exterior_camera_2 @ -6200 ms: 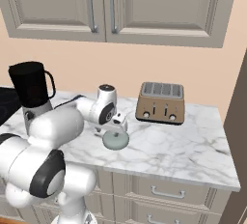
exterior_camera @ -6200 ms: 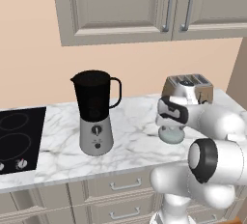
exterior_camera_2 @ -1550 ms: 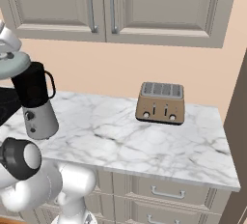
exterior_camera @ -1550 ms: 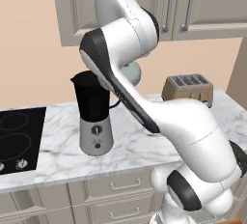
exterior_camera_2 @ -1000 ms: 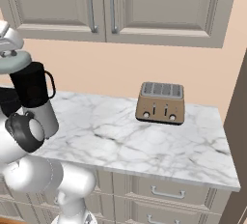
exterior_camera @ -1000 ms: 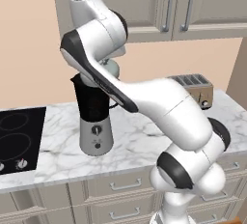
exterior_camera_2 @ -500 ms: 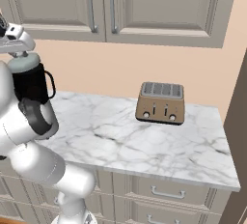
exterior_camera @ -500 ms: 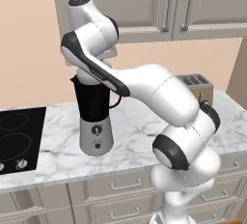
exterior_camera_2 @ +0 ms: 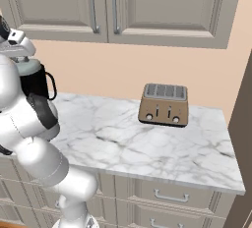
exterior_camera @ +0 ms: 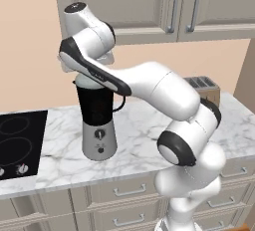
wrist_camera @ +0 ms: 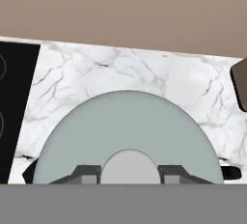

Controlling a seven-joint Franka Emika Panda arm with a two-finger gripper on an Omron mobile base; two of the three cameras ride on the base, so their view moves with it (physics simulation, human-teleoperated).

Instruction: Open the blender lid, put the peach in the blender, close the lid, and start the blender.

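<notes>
The blender (exterior_camera: 98, 121) stands on the marble counter, with its dark jar (exterior_camera_2: 37, 87) and its silver base with a round knob (exterior_camera: 99, 134). The pale grey-green blender lid (wrist_camera: 128, 124) sits on the jar's mouth or just above it, and its edge shows as well (exterior_camera_2: 29, 67) (exterior_camera: 91, 82). My gripper (wrist_camera: 129, 172) comes down from above and is shut on the lid's small top knob (wrist_camera: 129, 166), one dark fingertip (wrist_camera: 87, 172) on each side. The jar's inside is covered. The peach is hidden.
A bronze toaster (exterior_camera_2: 165, 105) stands at the back right of the counter (exterior_camera_2: 147, 143). A black cooktop (exterior_camera: 20, 140) lies left of the blender. Wall cabinets (exterior_camera_2: 113, 6) hang above, close over my arm's upper joints. Drawers run below the counter edge.
My arm has swung the lid from beside the toaster, up and across to the left, then down onto the blender jar. In the last half second it sank slightly.
</notes>
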